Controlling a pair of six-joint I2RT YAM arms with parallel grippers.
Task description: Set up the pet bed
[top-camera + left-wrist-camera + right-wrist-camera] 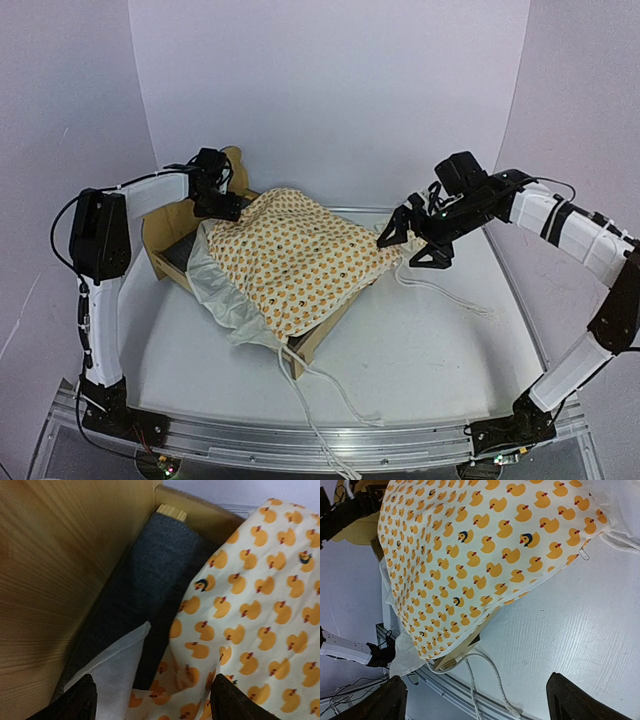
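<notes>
The plywood pet bed (165, 242) stands at the left of the table, mostly covered by the duck-print bedding (300, 255) with its white ruffle (225, 295). Its dark grey base (150, 580) and wooden headboard (55, 580) show in the left wrist view. My left gripper (222, 205) is open, its jaws spread over the bedding's corner (165, 685) by the headboard. My right gripper (415, 240) is open and empty beside the bedding's right edge (560, 555), above the table. No pillow is in view.
White drawstring cords trail from the bedding: one (320, 400) toward the front rail (300, 445), one (450, 295) to the right. The bed's footboard corner (310, 350) sticks out under the fabric. A white backdrop surrounds the table.
</notes>
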